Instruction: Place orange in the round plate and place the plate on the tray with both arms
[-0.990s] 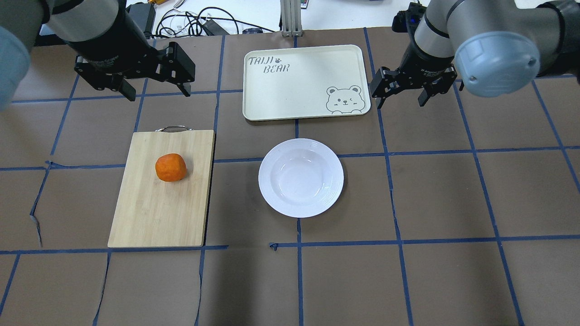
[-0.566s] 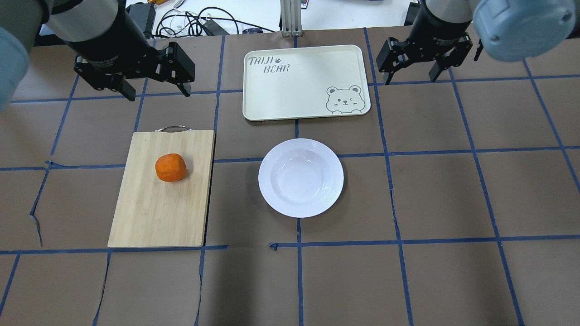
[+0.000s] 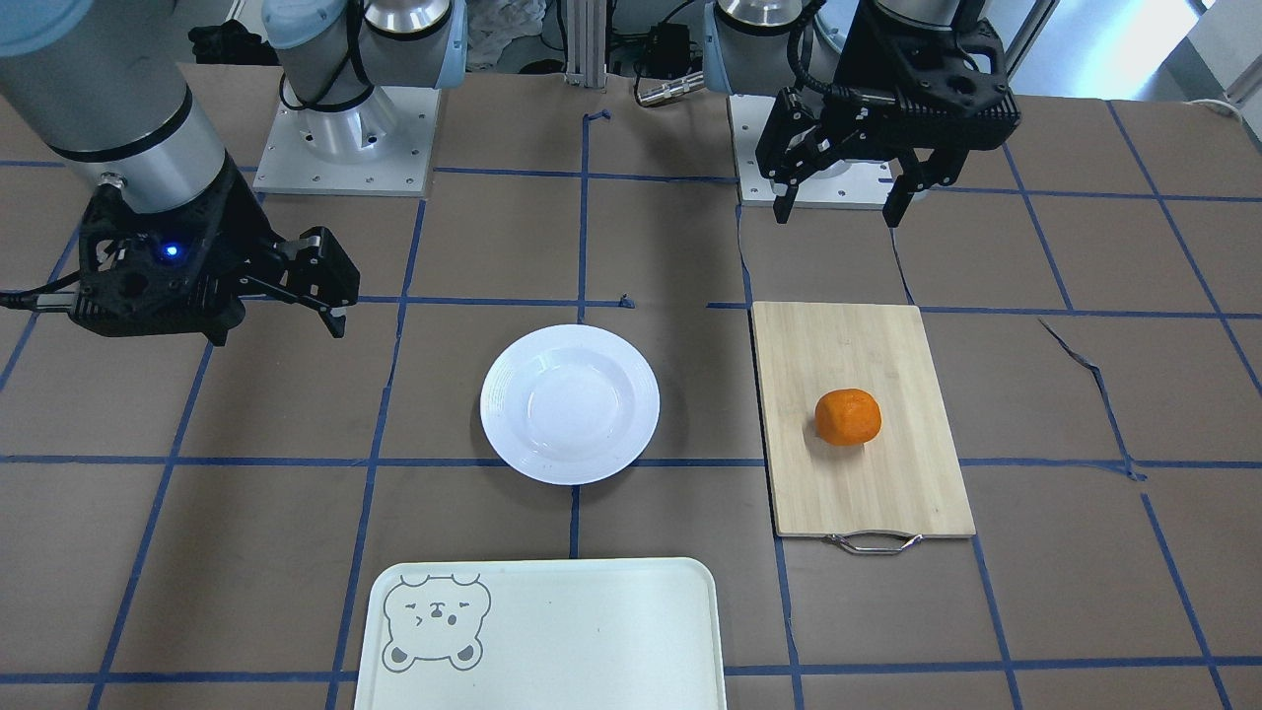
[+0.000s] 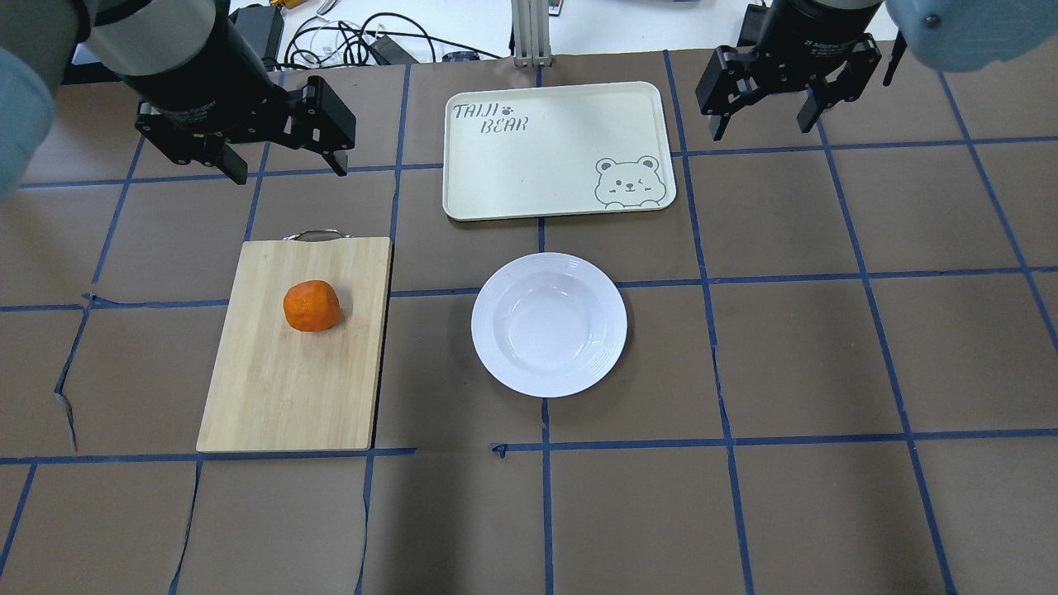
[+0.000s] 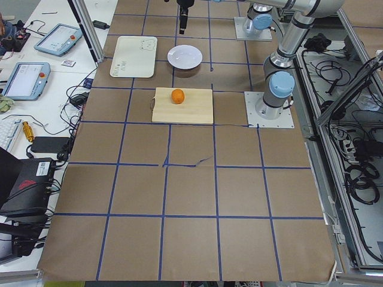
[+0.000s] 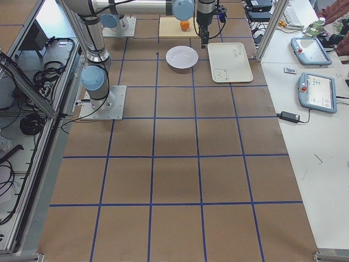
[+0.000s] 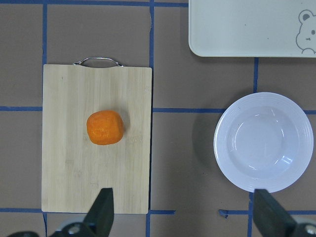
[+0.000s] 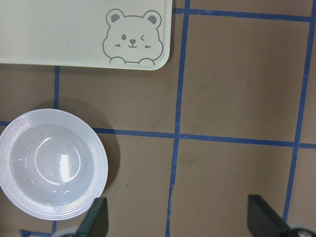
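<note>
The orange (image 4: pixel 312 306) lies on a bamboo cutting board (image 4: pixel 289 380), left of the empty white round plate (image 4: pixel 549 325). The cream tray (image 4: pixel 554 149) with its bear drawing lies beyond the plate, bare. My left gripper (image 4: pixel 289 172) hangs open high above the table, holding nothing. My right gripper (image 4: pixel 762 130) hangs open to the right of the tray's far corner, also holding nothing. The left wrist view looks down on the orange (image 7: pixel 104 127) and plate (image 7: pixel 263 142). In the right wrist view, the plate (image 8: pixel 52 164) and tray (image 8: pixel 74 29) show.
The table is covered in brown paper with a blue tape grid. Cables (image 4: pixel 347 41) and a metal post (image 4: pixel 529 33) sit beyond the far edge. The arm bases (image 3: pixel 345 148) stand at the robot's side of the table.
My right gripper has moved higher, staying open. The left gripper, orange, plate and tray have not moved.
</note>
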Controlling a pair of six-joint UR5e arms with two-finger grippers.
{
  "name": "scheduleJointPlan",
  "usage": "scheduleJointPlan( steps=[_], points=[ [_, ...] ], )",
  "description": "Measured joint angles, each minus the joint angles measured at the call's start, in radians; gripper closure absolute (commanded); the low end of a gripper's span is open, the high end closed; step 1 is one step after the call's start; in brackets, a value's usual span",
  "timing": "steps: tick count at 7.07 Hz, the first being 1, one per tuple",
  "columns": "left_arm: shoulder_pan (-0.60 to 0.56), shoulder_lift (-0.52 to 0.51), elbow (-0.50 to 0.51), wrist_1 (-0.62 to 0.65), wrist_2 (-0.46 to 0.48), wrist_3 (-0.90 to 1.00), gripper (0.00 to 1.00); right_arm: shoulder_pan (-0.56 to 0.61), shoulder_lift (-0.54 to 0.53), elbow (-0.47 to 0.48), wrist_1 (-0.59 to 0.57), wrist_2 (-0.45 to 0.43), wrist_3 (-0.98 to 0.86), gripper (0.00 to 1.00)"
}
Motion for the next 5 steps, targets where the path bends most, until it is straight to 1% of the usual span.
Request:
scheduleJointPlan(
  steps=[2,3,4,5],
  points=[
    [0.023,-0.017,-0.024,-0.023,0.011,0.000,0.00,0.001,0.003,0.001,0.000,0.002,0.001,0.00],
    [0.063,-0.041,-0.066,-0.023,0.013,0.007,0.00,0.001,0.004,0.001,-0.001,0.003,0.001,0.00],
    [0.104,-0.077,-0.131,0.031,0.018,0.022,0.00,0.001,0.005,0.002,-0.001,0.004,0.002,0.00],
    [0.129,-0.123,-0.205,0.145,0.046,0.036,0.00,0.001,0.005,0.003,-0.001,0.006,0.002,0.00]
  ],
)
